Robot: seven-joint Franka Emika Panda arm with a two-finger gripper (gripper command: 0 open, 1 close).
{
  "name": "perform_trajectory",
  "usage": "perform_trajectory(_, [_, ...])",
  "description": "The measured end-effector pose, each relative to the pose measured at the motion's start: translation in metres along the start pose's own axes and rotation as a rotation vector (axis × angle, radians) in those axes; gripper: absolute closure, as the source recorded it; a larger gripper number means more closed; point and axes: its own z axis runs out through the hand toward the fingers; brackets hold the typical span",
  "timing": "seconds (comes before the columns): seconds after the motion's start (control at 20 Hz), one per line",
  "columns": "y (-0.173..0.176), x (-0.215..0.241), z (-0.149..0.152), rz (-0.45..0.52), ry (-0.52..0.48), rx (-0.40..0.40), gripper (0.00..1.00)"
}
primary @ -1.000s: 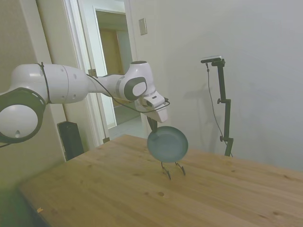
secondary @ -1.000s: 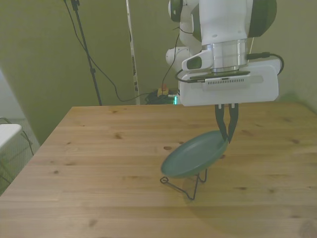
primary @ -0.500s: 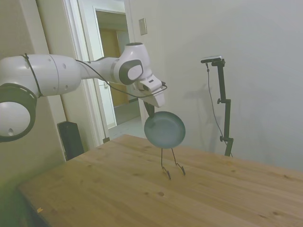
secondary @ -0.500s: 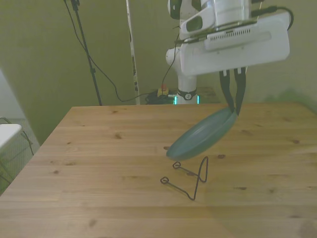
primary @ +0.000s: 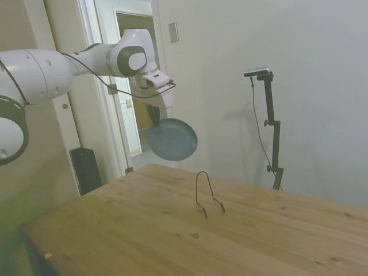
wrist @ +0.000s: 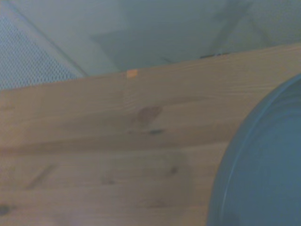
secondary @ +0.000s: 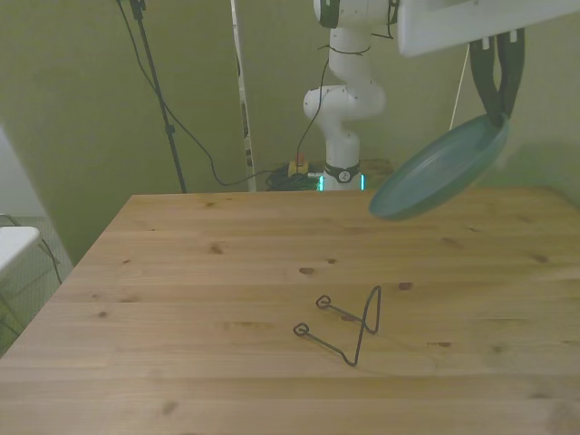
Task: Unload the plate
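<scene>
**Teal plate held in the air, clear of the wire stand**

Teal and matte, the plate (primary: 172, 139) hangs in mid-air, and you can see it touches nothing but the gripper (primary: 155, 115). Look at the front view: the dark fingers (secondary: 497, 83) are clamped on the plate's upper rim, one on each face, so the plate (secondary: 440, 169) hangs tilted below them, its lower edge swung toward the front view's left. In the side view you see its hollow face almost full-on.

Take the wire stand (secondary: 348, 324) as your landmark. It sits alone on the wooden bench (secondary: 181, 299), a thin dark loop standing up from two curled feet, with nothing resting in it. The plate is well above the stand and off to the front view's right of it, with open air between the two. In the side view the stand (primary: 206, 195) is near the middle of the bench (primary: 144, 230), and the plate hangs higher, on the arm's side of it, in front of a doorway (primary: 138, 86).

From the wrist view you get a blurred curve of the plate's rim (wrist: 263, 174) over the bench planks (wrist: 94, 141), with a small orange speck (wrist: 132, 73) at the bench edge.
</scene>
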Motion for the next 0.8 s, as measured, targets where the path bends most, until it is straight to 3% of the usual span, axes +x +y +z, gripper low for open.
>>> perform_trajectory(0.35, [0.021, -0.063, 0.089, -0.062, -0.056, -0.175, 1.0])
perform_trajectory(0.6, [0.058, -0.065, 0.169, -0.043, -0.049, -0.246, 1.0])
perform_trajectory(0.8, [0.078, -0.065, 0.206, -0.033, -0.019, -0.27, 1.0])
